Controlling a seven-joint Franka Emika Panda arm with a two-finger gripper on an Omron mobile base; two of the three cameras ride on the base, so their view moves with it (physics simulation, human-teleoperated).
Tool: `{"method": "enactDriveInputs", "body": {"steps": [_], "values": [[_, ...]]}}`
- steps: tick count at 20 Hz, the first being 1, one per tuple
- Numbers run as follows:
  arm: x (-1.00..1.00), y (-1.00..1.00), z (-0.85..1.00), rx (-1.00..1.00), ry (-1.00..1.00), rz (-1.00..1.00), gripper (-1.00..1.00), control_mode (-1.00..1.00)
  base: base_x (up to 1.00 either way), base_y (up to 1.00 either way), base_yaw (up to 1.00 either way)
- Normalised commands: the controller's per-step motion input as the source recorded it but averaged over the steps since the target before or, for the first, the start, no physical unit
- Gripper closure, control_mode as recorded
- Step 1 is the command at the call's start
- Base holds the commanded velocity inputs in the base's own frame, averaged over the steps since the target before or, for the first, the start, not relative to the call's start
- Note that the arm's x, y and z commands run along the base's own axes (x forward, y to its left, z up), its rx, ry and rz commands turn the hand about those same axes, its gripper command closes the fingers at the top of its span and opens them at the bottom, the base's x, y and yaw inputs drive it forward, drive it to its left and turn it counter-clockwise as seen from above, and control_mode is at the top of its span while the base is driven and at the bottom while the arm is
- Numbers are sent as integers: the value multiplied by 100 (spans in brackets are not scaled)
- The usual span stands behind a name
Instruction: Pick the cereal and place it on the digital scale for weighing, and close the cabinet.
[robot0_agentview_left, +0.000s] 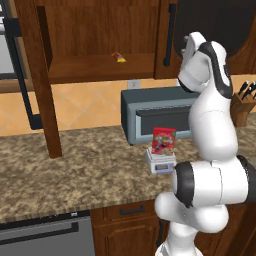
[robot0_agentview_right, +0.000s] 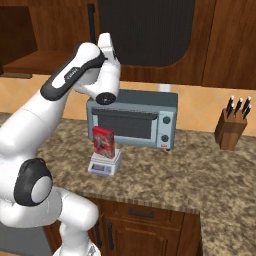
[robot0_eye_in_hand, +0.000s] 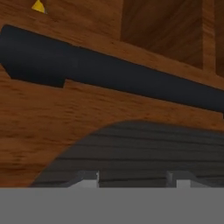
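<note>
I see the cabinet (robot0_agentview_left: 95, 40) open overhead, its left door (robot0_agentview_left: 42, 85) swung out edge-on over the surface (robot0_agentview_left: 70, 170), so closing it remains to do. My arm is raised to the right door (robot0_agentview_right: 145, 35); in the hand view the black bar handle (robot0_eye_in_hand: 131, 81) runs across close in front, which I judge puts the end effector near it. Its fingertips (robot0_eye_in_hand: 85, 178) barely show, so I cannot tell whether they are open or closed. The toaster oven (robot0_agentview_left: 155, 112) sits at the back. Just before it the digital scale (robot0_agentview_left: 160, 161) carries the cereal (robot0_agentview_left: 164, 141) upright, already placed for weighing. A tiny red-yellow item (robot0_agentview_left: 118, 57) lies on the shelf.
</note>
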Motion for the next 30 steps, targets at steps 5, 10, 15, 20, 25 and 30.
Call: {"method": "enactDriveInputs", "body": {"steps": [5, 10, 15, 20, 25, 30], "values": [[96, 0, -15, 1, 3, 0, -100, -100, 0, 0, 0], [-63, -14, 25, 1, -21, 0, -100, -100, 0, 0, 0], [-99, -1, 45, 0, -17, 1, -100, -100, 0, 0, 0], [-89, 2, 36, -12, 4, 6, -100, -100, 0, 0, 0], [-69, 10, 22, -53, 11, 1, -100, -100, 0, 0, 0], [-29, 68, 5, -47, 18, 6, -100, -100, 0, 0, 0]]}}
